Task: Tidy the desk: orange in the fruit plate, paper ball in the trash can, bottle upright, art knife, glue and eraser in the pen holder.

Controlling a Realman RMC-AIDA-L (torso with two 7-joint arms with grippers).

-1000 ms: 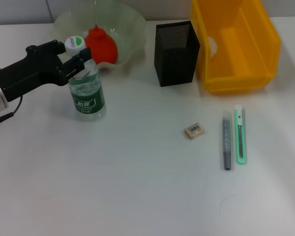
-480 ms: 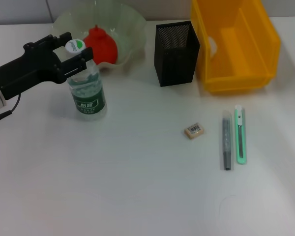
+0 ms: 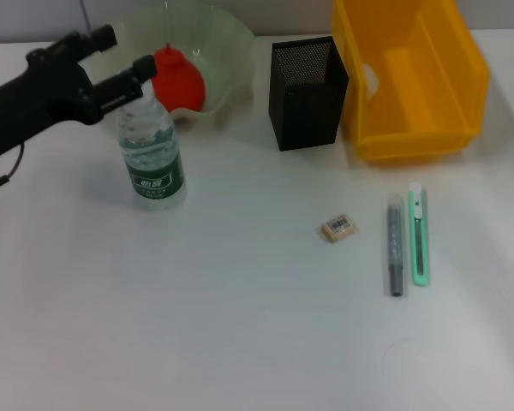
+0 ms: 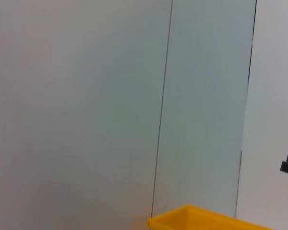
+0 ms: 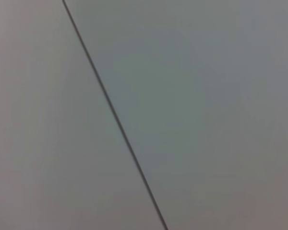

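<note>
The bottle (image 3: 151, 158) stands upright on the table (image 3: 197, 325) near its far left part, just in front of the fruit plate (image 3: 214, 51), and nothing is holding it. The left tool (image 3: 124, 62) hangs above and slightly behind the bottle's neck, its two fingers spread apart and empty, with the cap hidden behind the nearer finger. The orange (image 3: 177, 79), which looks more red than orange here, lies in the fruit plate. Judging by this, the bottle step looks done and the orange step too. The black mesh pen holder (image 3: 307, 92) stands mid-table at the back, and the yellow bin (image 3: 409, 81) that seems to serve as the trash can sits just to its right; something pale shows at the bin's inner wall, perhaps the paper ball, though that cannot be told for sure. Still loose on the table are the eraser (image 3: 338, 227), the grey glue stick (image 3: 395, 248) and the green art knife (image 3: 419, 235), the last two lying side by side, close together, to the right of the eraser. The right tool is not in view, and its wrist view shows only a blank wall. The next move likely calls for reaching one of these three small things, closing on it across its narrow side, and carrying it over the pen holder's open top.
</note>
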